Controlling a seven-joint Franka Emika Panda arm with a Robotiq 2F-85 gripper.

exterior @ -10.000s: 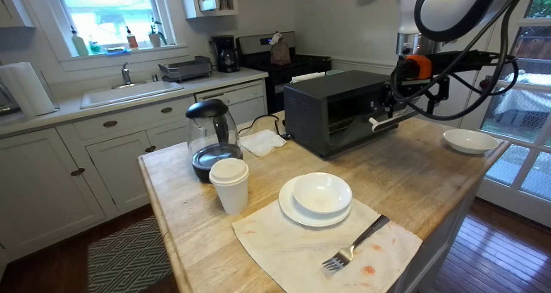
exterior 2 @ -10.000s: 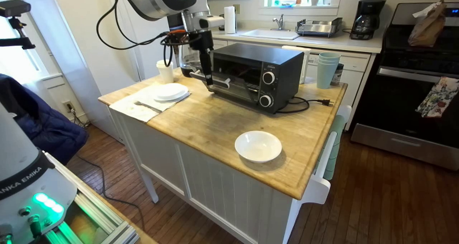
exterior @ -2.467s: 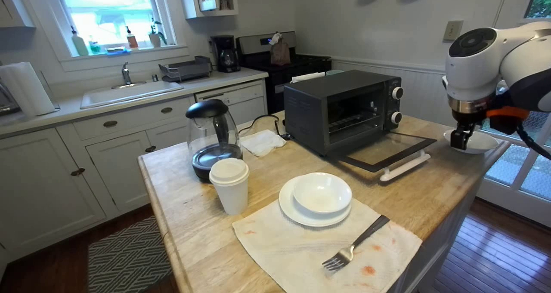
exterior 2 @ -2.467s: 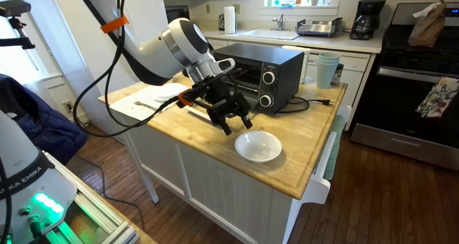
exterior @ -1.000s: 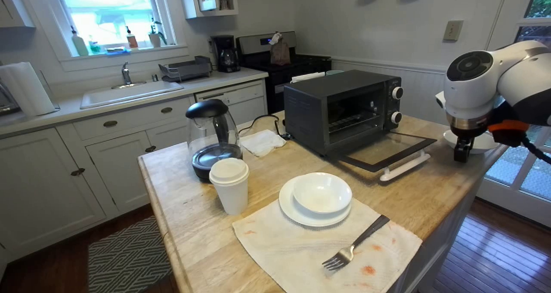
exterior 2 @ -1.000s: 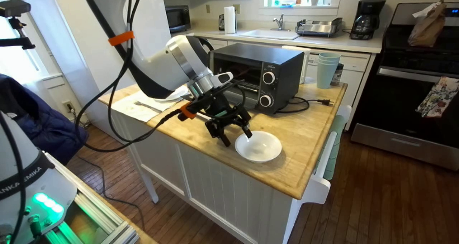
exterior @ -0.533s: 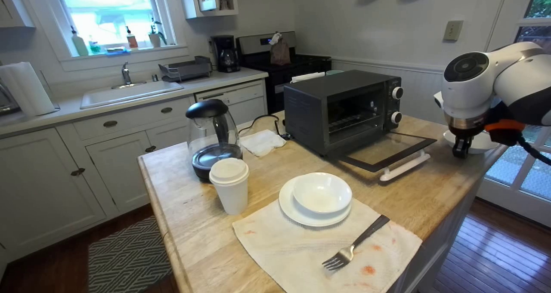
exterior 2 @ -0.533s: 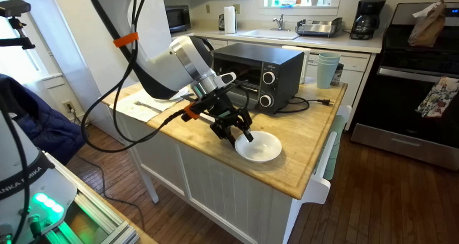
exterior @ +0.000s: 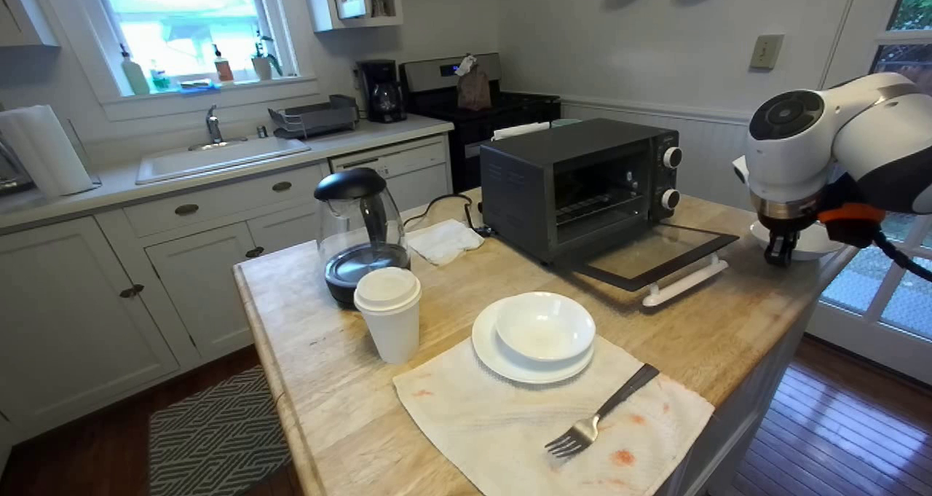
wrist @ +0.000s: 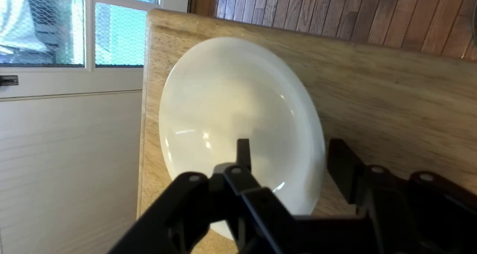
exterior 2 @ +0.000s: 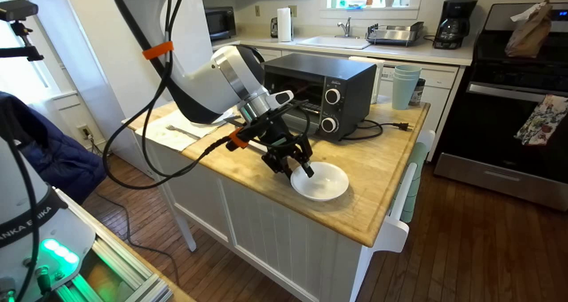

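As rim of shallow glossy white bowl (exterior 2: 321, 183) is straddled by black two-finger gripper (wrist: 289, 151), one finger inside, one outside, jaws are set parted, presumably so rim fits between; no pinch seen. Bowl borne upright by pale wooden tabletop (exterior 2: 375, 166). Near bowl, black boxy toaster oven (exterior: 542, 190); dark-framed glass door (exterior: 648, 256) lowered, mouth left exposed.

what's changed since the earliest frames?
Oven door: down from partly open to wide open. Gripper: left the door handle and moved over to the lone white bowl; in the last second its jaws narrowed but stand apart, one finger above the bowl's inside, the other outside. No grip visible. Unchanged: that bowl, toaster oven, kettle, lidded cup, plate, fork in place.
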